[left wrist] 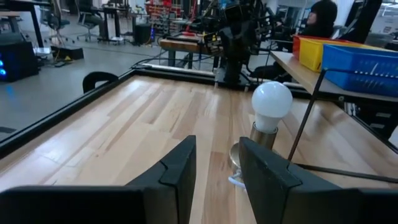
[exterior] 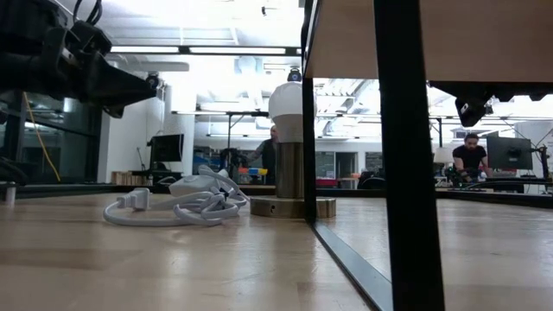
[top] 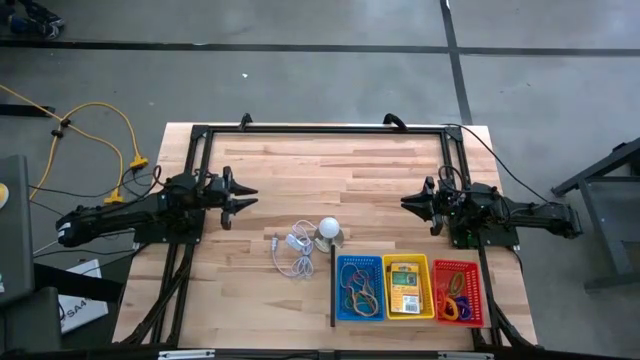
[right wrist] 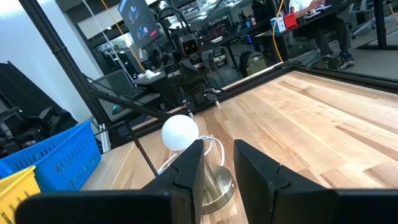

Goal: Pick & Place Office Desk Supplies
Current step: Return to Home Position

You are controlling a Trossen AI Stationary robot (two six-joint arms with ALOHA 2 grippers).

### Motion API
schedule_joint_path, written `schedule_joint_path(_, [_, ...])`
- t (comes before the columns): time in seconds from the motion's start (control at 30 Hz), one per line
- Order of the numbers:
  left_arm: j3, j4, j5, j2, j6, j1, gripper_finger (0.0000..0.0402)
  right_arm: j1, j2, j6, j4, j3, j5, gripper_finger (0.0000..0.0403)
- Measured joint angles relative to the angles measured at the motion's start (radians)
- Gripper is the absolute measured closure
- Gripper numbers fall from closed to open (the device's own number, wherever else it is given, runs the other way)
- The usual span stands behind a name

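Table (top: pixel 320 175): pale wood, striped planks
Frame (top: pixel 320 128): black
Bulb (top: pixel 329 227): white
Base (left wrist: pixel 264 135): silvery
Cord (top: pixel 292 255): white
Left bin (top: pixel 358 258): blue
Bands (top: pixel 360 292): tan, green
Middle bin (top: pixel 408 257): yellow
Packets (top: pixel 404 285): yellow and green
Right bin (top: pixel 457 262): red
Rings (top: pixel 455 303): purple, orange, pink

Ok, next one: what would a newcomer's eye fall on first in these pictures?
Three bright bins, the blue bin, yellow bin and red bin, sit side by side on a raised shelf at the table edge nearer the right arm. Beside them a white bulb lamp stands by its coiled white cord. The left gripper and right gripper hang open and empty, facing each other across the table.
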Motion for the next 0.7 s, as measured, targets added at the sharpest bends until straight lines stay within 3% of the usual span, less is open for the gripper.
schedule_joint_path(0.7, [-0.003, -0.105, -0.031, 0.003, -0.074, -0.064, 0.0284, 0.0, 0.0, 0.0, 0.0, 0.0, 0.0, 0.0327])
